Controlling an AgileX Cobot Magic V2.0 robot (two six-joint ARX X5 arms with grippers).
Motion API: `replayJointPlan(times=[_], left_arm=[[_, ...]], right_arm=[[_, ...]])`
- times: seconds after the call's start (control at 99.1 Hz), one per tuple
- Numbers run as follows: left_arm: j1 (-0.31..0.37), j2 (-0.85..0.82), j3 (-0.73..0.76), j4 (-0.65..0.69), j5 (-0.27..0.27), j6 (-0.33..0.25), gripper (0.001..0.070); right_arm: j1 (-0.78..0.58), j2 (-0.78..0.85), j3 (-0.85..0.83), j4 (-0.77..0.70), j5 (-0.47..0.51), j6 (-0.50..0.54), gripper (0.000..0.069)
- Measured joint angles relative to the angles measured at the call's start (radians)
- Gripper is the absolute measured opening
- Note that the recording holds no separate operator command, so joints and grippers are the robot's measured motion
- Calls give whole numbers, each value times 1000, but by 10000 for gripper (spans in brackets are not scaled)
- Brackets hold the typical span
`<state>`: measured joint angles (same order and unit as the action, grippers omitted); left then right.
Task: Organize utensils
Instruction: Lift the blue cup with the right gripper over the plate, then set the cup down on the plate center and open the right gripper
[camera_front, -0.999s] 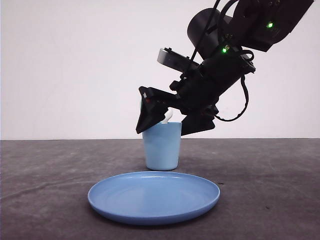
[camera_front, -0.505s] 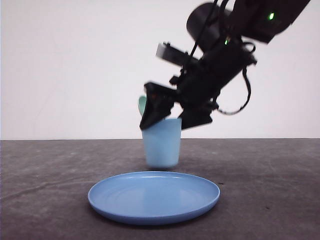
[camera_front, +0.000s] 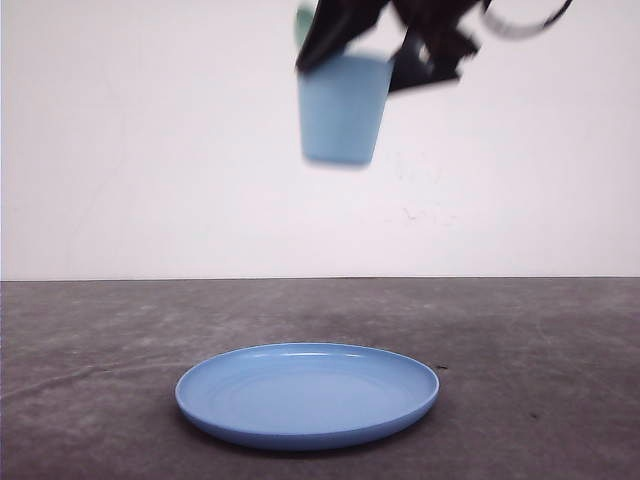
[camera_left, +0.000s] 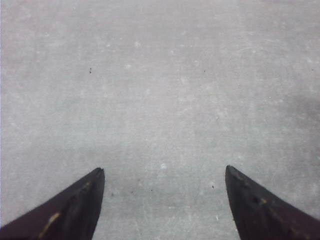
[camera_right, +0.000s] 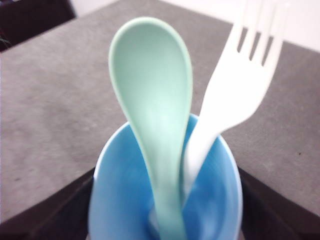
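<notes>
Right pincer (camera_front: 375, 50): clamped on the light-blue cup (camera_front: 342, 108), one black finger on each side of the rim; in the right wrist view the dark fingers flank the cup wall low at both edges.
Cup position: high in the air, well above the blue plate (camera_front: 308, 393) and the dark worktop (camera_front: 540, 340), roughly upright with a slight lean.
Spoon (camera_right: 152, 125): pale mint green, standing in the cup, handle down, oval bowl up above the rim.
Fork (camera_right: 240, 95): white, four tines up, standing just beside the spoon in the same cup; the two handles cross or touch low inside.
Why held so: gripping the cup by its wall carries both utensils at once, and keeping it near upright should stop them sliding out. Likely the cup is being moved as a holder, though where it goes cannot be told.
Left pincer (camera_left: 165, 200): spread wide, holding nothing, two dark tips over bare grey worktop.
Plate: lying flat on the worktop, nothing on it.
Hard to make out: the front view is motion-blurred and cuts the right arm off at the top edge; a sliver of green at the rim there is probably the spoon. The handle ends at the cup bottom are blurred.
</notes>
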<state>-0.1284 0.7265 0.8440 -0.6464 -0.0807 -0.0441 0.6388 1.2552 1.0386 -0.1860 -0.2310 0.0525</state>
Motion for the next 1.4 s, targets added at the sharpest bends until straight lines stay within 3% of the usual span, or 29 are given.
replayJointPlan(times=[0.172, 0.394, 0.817, 1.403], left_arm=[[0, 0, 0, 0, 0, 0, 469], [0, 0, 0, 0, 0, 0, 469], [0, 0, 0, 0, 0, 0, 469], [0, 0, 0, 0, 1, 0, 469]], right_arm=[[55, -106, -3, -140, 69, -4, 467], [139, -180, -112, -129, 78, -3, 466], [220, -119, -414, 139, 93, 21, 466], [246, 146, -432, 380, 100, 32, 466]])
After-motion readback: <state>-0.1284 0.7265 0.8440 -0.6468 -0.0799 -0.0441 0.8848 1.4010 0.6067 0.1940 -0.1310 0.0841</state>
